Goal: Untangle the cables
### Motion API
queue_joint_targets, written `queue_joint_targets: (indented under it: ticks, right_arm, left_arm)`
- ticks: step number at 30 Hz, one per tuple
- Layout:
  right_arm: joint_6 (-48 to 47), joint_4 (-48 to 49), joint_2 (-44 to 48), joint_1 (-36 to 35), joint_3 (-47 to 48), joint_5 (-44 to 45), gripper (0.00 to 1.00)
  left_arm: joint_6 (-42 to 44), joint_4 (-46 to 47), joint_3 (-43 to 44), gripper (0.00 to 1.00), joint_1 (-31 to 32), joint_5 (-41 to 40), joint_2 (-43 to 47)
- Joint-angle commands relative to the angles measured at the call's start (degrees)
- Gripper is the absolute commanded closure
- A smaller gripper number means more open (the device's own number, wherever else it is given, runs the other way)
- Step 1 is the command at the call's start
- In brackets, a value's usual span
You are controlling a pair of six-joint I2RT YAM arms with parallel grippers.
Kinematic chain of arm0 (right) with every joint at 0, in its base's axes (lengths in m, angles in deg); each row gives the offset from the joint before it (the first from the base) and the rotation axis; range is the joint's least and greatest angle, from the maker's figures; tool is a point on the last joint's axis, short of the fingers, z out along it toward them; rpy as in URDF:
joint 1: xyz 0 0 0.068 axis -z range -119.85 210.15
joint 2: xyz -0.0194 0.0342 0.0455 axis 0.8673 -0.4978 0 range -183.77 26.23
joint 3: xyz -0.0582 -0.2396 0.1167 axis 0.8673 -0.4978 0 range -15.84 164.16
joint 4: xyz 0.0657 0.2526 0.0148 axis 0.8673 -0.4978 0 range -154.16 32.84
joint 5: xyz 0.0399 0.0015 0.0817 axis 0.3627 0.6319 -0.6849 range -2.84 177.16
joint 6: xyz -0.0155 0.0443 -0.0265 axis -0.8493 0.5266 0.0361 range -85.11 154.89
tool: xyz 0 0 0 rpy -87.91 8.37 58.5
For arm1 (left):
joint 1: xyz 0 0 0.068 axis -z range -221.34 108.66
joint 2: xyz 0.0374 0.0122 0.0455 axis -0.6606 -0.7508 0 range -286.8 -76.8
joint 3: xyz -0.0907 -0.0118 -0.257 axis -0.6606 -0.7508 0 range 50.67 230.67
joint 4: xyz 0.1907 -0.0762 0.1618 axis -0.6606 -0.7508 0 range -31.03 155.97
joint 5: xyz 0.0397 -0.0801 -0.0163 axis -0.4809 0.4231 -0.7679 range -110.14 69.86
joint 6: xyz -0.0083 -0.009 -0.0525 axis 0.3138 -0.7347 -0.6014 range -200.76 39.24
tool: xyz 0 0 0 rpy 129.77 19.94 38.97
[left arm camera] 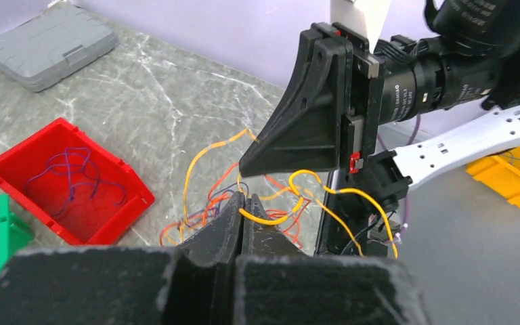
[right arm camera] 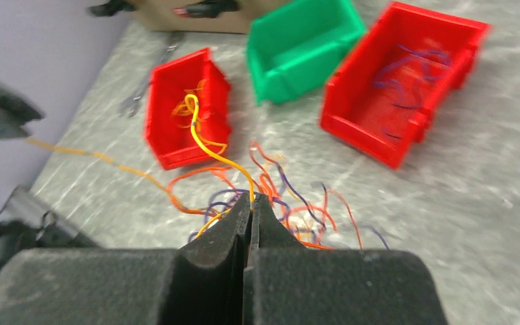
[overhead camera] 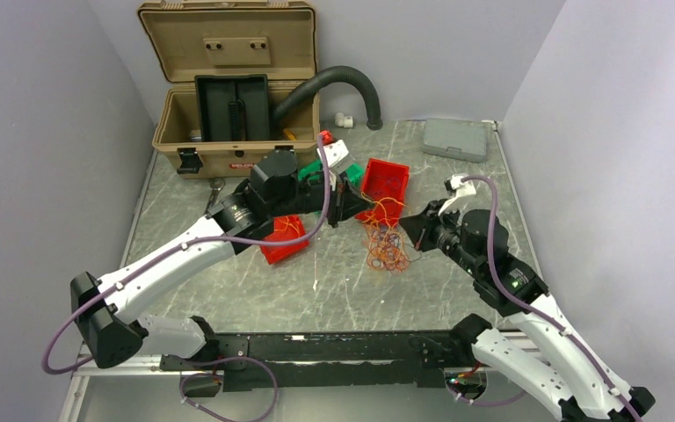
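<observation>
- On the table, just beside a red bin, the cables lie tangled; probably light, limp, snag-prone.
- Clamped on a yellow strand each: left gripper, right gripper. Best taken singly near free ends.

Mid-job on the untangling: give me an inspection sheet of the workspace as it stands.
Surface: grey marbled tabletop, no spills seen.
Job's things: tangle of thin orange, red, yellow and purple wires on the table; purple strands in far red plastic bin, orange strands in near red plastic bin.
Clutter: green plastic bin, looks empty; flat grey case; open tan toolbox; black corrugated hose.
Grippers: left gripper and right gripper each shut on a yellow wire strand.
Cables: purple arm cables, no snag seen.
Surroundings: plain pale walls.
</observation>
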Motion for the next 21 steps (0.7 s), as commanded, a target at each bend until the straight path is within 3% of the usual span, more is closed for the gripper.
queue_joint_targets:
  ticks: [1,2,6,8,13,17,21]
  right_arm:
    - [-2.9,14.5,2.7,-0.1,-2.9,-14.7,1.00]
    - [-2.9,15.3,2.4,-0.1,-3.6,-15.4,0.98]
    - [-1.5,16.3,1.4,-0.1,-6.6,-14.4,0.47]
    - [-0.2,16.1,1.5,-0.1,-8.3,-13.1,0.33]
    - [4.2,11.0,5.9,-0.1,-11.4,-7.3,0.27]
    - [10.1,5.2,14.7,-0.1,-16.3,-3.9,0.20]
    - [15.6,2.4,22.1,-0.2,-21.8,-3.8,0.22]
  left_arm:
    - [-1.9,1.0,-0.3,1.00,0.2,2.9,-0.3]
    - [-1.9,0.4,-0.3,1.00,0.2,2.7,-1.1]
    - [-2.7,-0.9,-0.1,1.00,0.2,3.7,-3.4]
    - [-3.4,-0.7,-0.3,1.00,0.2,3.5,-3.4]
    - [-4.4,-3.8,-1.1,1.00,0.2,-2.2,-2.8]
    - [-6.2,-4.4,-2.4,1.00,0.2,-7.3,-3.5]
    - [-8.6,-4.0,-3.7,1.00,0.1,-9.8,-3.8]
